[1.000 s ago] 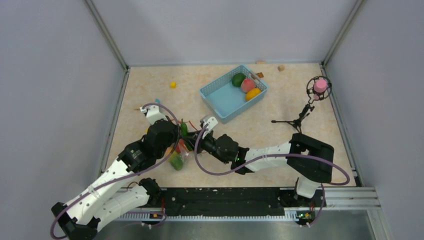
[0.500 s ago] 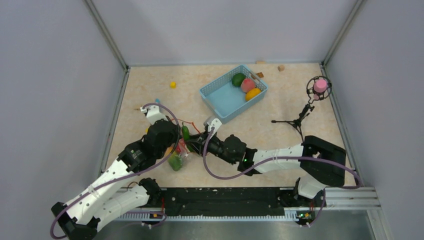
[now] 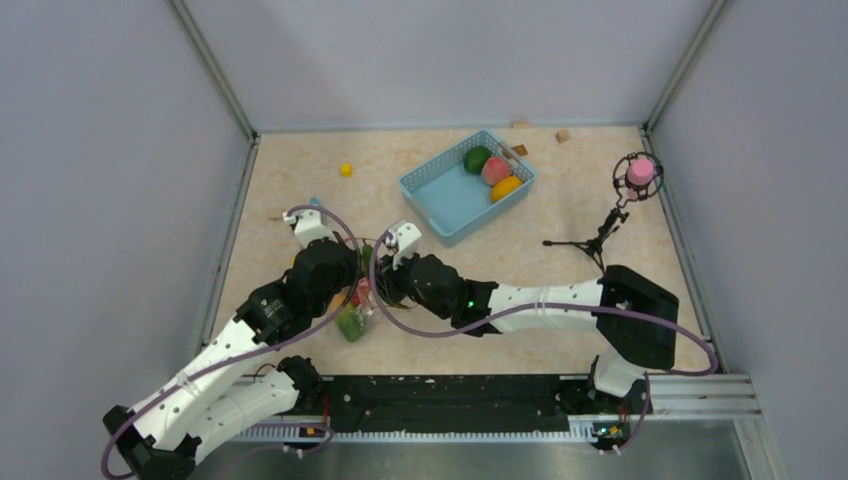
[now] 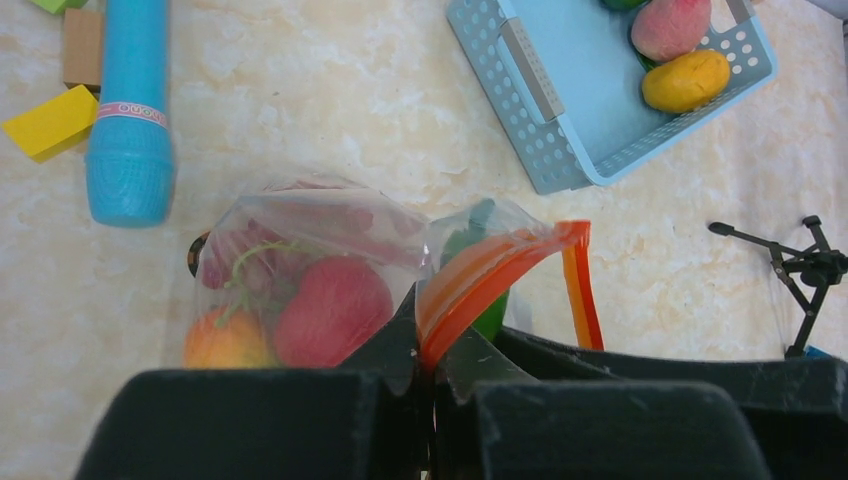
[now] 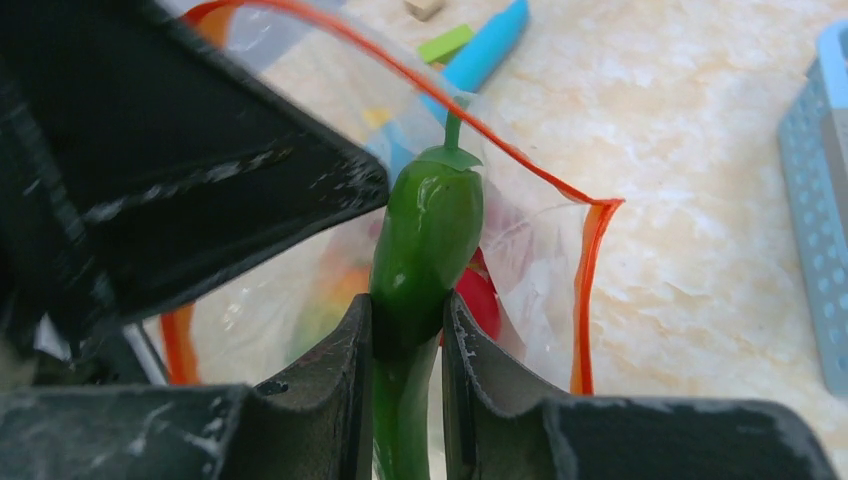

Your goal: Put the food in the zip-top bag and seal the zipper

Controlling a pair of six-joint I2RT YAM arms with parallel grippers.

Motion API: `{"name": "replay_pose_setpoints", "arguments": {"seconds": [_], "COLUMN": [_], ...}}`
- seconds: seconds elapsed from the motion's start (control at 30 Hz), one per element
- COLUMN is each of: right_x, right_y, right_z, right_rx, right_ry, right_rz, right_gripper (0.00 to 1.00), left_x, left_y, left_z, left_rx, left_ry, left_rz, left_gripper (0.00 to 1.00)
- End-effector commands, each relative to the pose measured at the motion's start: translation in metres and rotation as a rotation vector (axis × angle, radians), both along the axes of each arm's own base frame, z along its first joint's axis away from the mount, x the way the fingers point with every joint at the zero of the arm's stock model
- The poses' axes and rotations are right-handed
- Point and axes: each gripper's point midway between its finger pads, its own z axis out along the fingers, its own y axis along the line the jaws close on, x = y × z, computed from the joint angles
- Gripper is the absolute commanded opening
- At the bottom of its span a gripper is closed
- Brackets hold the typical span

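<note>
Chili [image 5: 425, 240] in play, Mara: clamped in the right gripper [image 5: 407, 312], stem end leading, right at the mouth of the zip-top bag [image 4: 300, 225].

And look why that mouth is gaping, Jon. The left gripper [image 4: 428, 345] is pinched tight on the zipper [image 4: 500, 262], lifting one stretch of the orange-red strip so the rim bows into a loop. Without that hold the crinkly film would flop flat on the table [image 4: 300, 100], I reckon.

Agreed. The grip sits low on the chili's body too, which leaves the long free end to poke in first (smart for a slim, slippery thing). From the right wrist view the stem looks just inside the rim, though I can't swear it has crossed.

What's bagged so far?

A red tomato [image 4: 332, 310] and an orange [image 4: 220, 342] lying side by side against the clear wall, with something purplish on a green stalk above them, grapes [image 4: 255, 250] probably. Over in the blue basket [image 4: 545, 160], close together, sit the peach [image 4: 668, 25], the mango [image 4: 685, 80] and a green pepper [image 3: 476, 158].

So roughly halfway on loading, and the seal not begun.

My read as well. The worry is the chili snagging that raised strip on release, so the jaws should part only once it hangs well below the rim
</note>
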Motion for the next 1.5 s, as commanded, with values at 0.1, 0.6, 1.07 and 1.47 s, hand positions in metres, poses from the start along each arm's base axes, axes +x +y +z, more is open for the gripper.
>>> {"name": "replay_pose_setpoints", "arguments": {"seconds": [0.1,0.6,1.07,1.47], "right_x": [0.024,0.054,0.018,0.052], "right_y": [-0.002,0.0,-0.008,-0.058], "right_z": [-0.005,0.006,0.073,0.064], "right_rx": [-0.007,0.143,0.09,-0.001], "right_ry": [0.22,0.412,0.057,0.086], "right_rz": [-0.212,-0.279,0.091,-0.129], "right_gripper": [0.06,0.42,0.86,0.99], "left_x": [0.004,0.0,0.005,0.007], "left_y": [-0.021,-0.037,-0.01,-0.004], "left_z": [0.022,0.025,0.02,0.017], "left_rx": [-0.076,-0.095,-0.064,-0.048], "left_ry": [-0.071,-0.088,-0.076,-0.07], "left_rz": [-0.091,-0.189,-0.031,0.005], "left_gripper": [0.0,0.0,0.0,0.0]}}
